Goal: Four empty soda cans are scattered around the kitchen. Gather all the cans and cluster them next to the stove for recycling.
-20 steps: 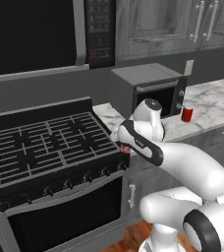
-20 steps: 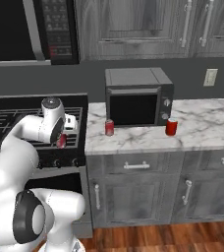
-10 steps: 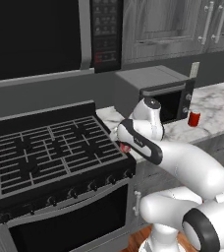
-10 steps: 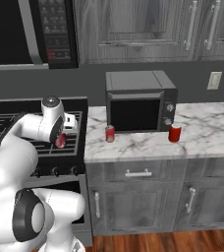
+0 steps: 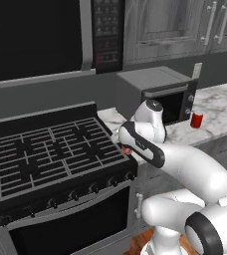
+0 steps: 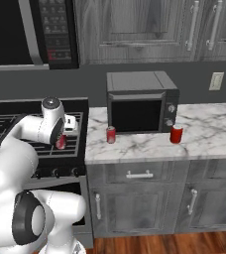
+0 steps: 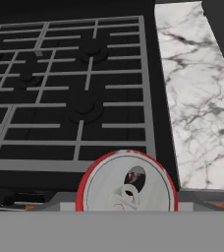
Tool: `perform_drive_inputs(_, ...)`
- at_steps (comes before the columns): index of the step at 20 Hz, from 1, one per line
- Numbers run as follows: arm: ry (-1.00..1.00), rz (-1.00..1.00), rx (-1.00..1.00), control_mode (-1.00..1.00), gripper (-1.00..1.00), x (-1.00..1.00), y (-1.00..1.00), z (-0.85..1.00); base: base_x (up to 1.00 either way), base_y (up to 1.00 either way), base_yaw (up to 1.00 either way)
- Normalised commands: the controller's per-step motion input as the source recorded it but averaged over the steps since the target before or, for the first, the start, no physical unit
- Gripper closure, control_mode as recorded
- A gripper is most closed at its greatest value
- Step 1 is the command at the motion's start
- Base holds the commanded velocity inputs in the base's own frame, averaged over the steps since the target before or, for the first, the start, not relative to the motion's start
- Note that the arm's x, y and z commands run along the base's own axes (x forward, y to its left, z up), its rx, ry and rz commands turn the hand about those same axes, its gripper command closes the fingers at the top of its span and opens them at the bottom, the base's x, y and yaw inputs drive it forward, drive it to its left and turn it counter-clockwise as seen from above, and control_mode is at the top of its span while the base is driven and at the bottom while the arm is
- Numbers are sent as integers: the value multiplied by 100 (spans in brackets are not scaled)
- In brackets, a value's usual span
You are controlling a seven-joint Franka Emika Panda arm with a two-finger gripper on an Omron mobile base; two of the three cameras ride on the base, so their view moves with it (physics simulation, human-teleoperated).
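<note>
My gripper [image 6: 61, 141] is shut on a red soda can [image 6: 60, 143] and holds it upright just above the front right corner of the black stove [image 6: 16, 130]. From the hand, its silver top [image 7: 126, 186] lies close below, with the stove's grates [image 7: 79, 83] beyond. A second can [image 6: 111, 134] stands on the marble counter [image 6: 135, 149] just right of the stove. A third can [image 6: 176, 134] stands further right, in front of the countertop oven's right end. From the left base, the held can [image 5: 127, 149] peeks out under the wrist.
A dark countertop oven [image 6: 142, 101] sits at the back of the counter, and a black microwave [image 6: 35, 30] hangs over the stove. Grey cabinets run above and below. Bare marble [image 7: 192, 98] lies between the stove edge and the oven.
The whole picture shifted slightly in the first half second, so the base moved a little. The arm keeps the same pose with the can in its grip.
</note>
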Motion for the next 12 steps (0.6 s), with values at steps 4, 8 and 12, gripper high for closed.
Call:
perform_drive_inputs(4,0,0,0,100,100,0,0,0,0,0,0)
perform_drive_inputs(8,0,0,0,100,100,0,0,0,0,0,0)
perform_drive_inputs(12,0,0,0,100,100,0,0,0,0,0,0)
